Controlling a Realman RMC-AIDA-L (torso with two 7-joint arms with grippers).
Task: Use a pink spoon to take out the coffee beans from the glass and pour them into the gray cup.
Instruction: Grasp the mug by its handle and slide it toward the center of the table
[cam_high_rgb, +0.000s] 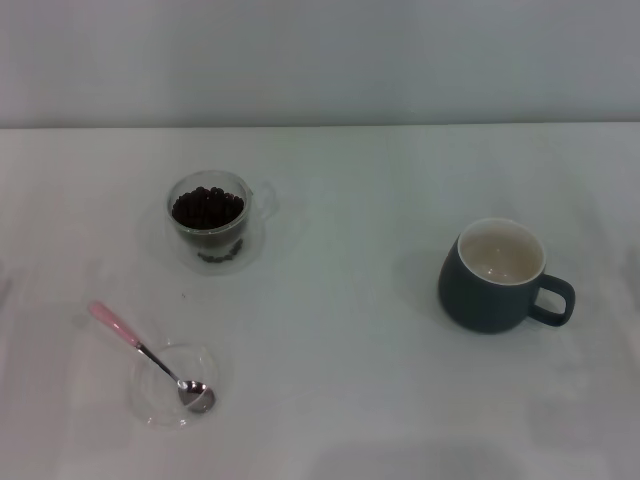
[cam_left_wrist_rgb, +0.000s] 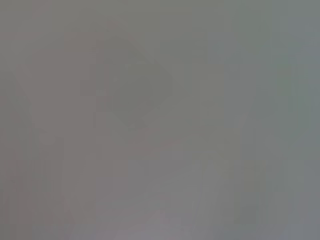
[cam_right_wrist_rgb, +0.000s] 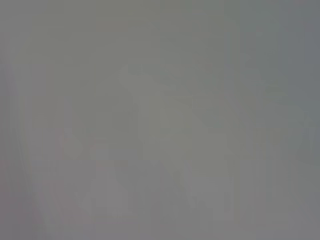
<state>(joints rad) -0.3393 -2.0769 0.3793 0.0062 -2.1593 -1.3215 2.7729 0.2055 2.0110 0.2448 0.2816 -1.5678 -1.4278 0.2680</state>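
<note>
The pink spoon (cam_high_rgb: 140, 347) lies at the front left of the table, its silver bowl resting in a shallow clear glass dish (cam_high_rgb: 172, 385) and its pink handle pointing back-left over the rim. Behind it stands the glass (cam_high_rgb: 212, 222), clear with a handle on its right, holding a heap of dark coffee beans (cam_high_rgb: 207, 207). The gray cup (cam_high_rgb: 497, 275) stands on the right, its cream inside showing nothing in it, its loop handle pointing right. Neither gripper shows in the head view. Both wrist views show only a flat grey blur.
The white table (cam_high_rgb: 330, 330) runs back to a pale wall. Open tabletop lies between the glass and the gray cup and along the front.
</note>
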